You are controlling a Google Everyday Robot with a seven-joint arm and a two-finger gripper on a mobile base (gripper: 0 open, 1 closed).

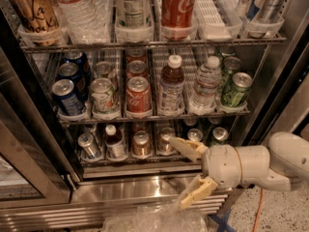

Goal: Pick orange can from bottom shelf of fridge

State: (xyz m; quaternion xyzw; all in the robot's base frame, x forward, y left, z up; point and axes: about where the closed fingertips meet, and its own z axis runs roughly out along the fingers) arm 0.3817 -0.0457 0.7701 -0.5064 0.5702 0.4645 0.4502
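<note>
Lying nearest, crumpled clear plastic (154, 219) sits below the stainless sill of the fridge (120, 188); just above it the gripper (179, 173) comes in from the right, fingers spread wide and holding nothing, the upper tip at the front of the bottom shelf (126, 162); further in, the orange can (141, 144) stands upright in its lane, left of that tip, beside a white-capped bottle (114, 142); this looks like the approach; next the gripper likely needs to shift left and inward to bracket the can without knocking its neighbours.
</note>
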